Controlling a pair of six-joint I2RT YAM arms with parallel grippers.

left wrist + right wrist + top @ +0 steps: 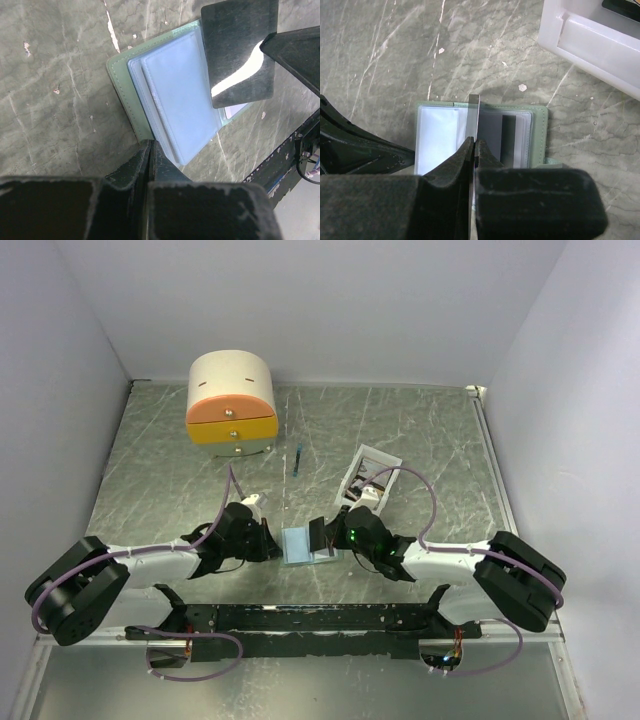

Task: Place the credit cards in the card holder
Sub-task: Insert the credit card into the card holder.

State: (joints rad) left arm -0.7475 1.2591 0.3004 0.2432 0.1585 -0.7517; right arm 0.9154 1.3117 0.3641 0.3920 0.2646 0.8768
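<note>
Overhead, the card holder (pixel 298 546) lay open on the bench (pixel 420 430) between the arms. Left wrist: the closed left end effector (pixel 150 148) apparently pinned its near edge; firmness mattered. Right wrist: the right end effector (pixel 472 145) clamped the dark card (pixel 474 107) edge-on; squaring it to a pocket mouth mattered.

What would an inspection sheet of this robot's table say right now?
Surface: grey-green marbled table, scuffed, with white specks.
Job's things: card holder lying open; dark card held upright over it; no gold card seen.
Clutter: cream-and-orange drawer box, white tray, blue stick.
Grippers: left pincer shut, tips at the holder's edge; right pincer shut on the dark card.
Cables: purple cables loop along both arms.
Surroundings: plain white walls on three sides.
</note>
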